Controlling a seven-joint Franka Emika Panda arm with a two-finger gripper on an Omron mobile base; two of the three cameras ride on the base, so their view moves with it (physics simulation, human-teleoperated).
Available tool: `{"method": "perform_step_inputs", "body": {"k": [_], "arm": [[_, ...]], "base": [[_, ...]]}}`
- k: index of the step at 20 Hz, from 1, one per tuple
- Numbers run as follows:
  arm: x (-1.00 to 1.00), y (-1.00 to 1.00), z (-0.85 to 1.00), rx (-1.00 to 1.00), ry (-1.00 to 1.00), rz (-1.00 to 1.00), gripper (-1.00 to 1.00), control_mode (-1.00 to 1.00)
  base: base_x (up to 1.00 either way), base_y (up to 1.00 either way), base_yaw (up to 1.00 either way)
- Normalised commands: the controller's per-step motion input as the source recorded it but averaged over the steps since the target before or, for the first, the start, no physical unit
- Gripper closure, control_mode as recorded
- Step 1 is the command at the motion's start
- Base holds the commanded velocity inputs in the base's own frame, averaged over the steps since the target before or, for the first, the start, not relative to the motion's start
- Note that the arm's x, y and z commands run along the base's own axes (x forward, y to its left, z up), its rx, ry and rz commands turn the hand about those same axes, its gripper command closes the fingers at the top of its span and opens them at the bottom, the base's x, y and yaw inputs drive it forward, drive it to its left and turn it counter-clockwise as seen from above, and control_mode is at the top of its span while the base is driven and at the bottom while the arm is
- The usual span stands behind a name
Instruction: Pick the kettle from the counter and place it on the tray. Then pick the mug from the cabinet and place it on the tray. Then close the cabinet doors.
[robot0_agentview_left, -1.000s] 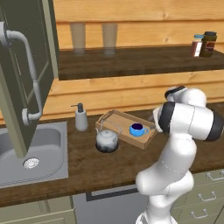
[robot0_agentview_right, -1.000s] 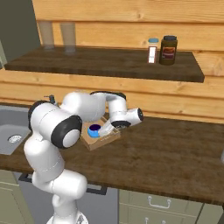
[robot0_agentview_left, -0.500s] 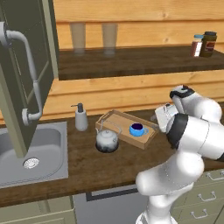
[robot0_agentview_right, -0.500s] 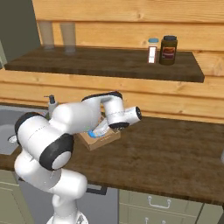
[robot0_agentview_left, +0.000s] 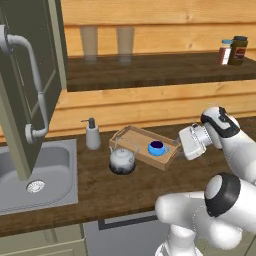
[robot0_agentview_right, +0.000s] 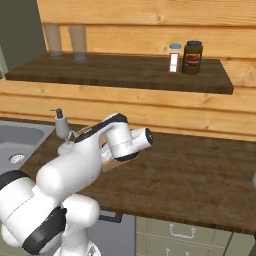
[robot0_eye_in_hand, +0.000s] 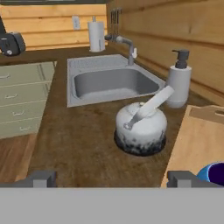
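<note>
Mug (robot0_agentview_left: 156, 148) on tray (robot0_agentview_left: 134, 136), kettle (robot0_agentview_left: 122, 160) beside.

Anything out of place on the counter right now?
Yes: the kettle sits on the counter beside the tray, not on it, while the mug is already on the tray. Nothing looks spilled or damaged.

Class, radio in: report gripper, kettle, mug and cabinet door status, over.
Gripper open, empty, beside tray. Kettle on counter, just off tray. Mug on tray. Cabinet door open. Soap bottle near kettle.
</note>
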Motion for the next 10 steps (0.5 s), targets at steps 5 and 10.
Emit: {"method": "perform_step_inputs", "body": {"k": [5, 10], "arm": [[-0.54, 0.26, 0.37, 0.01, 0.00, -0.12, -1.00, -1.00], [-0.45, 0.26, 0.35, 0.07, 0.06, -0.21, -1.00, -1.00]], "base": [[0.00, 0.00, 0.00], [0.00, 0.00, 0.00]]}}
